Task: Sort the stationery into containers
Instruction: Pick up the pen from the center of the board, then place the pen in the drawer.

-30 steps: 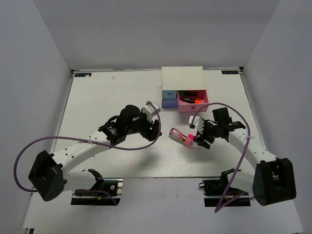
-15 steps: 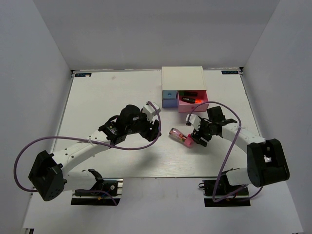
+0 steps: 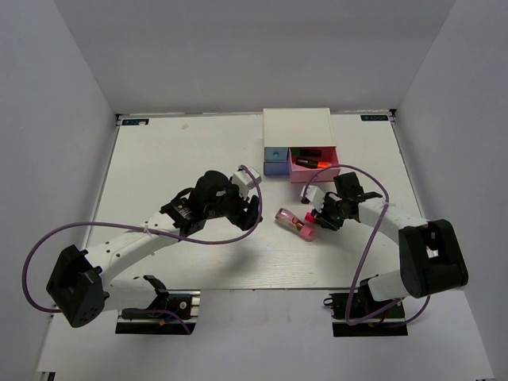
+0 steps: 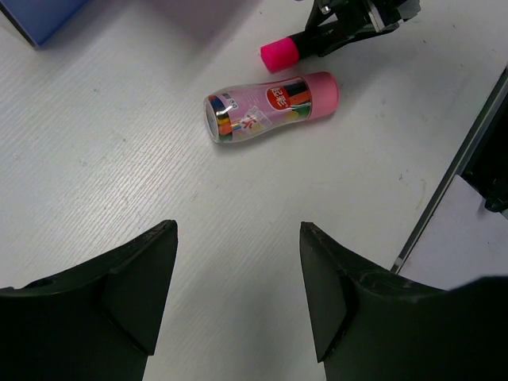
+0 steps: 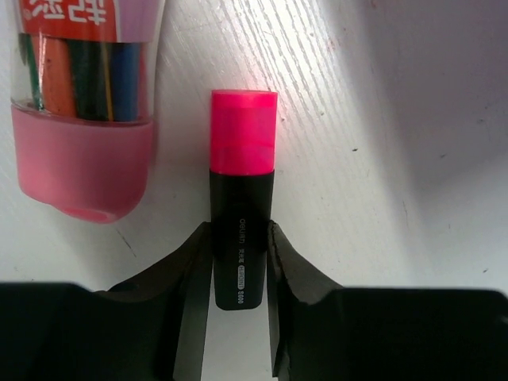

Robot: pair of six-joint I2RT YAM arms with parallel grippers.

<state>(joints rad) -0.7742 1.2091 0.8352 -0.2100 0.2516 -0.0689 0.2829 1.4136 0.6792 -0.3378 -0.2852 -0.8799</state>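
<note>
A short black marker with a pink cap (image 5: 242, 198) lies on the white table, and my right gripper (image 5: 238, 238) is shut on its black barrel, with both pads touching it. From above, its cap (image 3: 308, 216) points left from the right gripper (image 3: 319, 214). A pink-and-clear tube (image 3: 289, 221) lies right beside the marker, also visible in the wrist views (image 5: 83, 95) (image 4: 270, 105). My left gripper (image 4: 238, 238) hovers open and empty a short way left of the tube (image 3: 252, 213). The white cabinet (image 3: 298, 125) stands at the back with its pink drawer (image 3: 314, 175) pulled open.
The open pink drawer holds markers (image 3: 309, 161). A light blue drawer front (image 3: 275, 152) and a violet-blue one (image 3: 275, 167) sit to its left. Purple cables loop from both arms. White walls enclose the table on three sides.
My right gripper has moved down and left to the pink-capped marker and closed on its barrel. The left arm and the tube have not moved.
</note>
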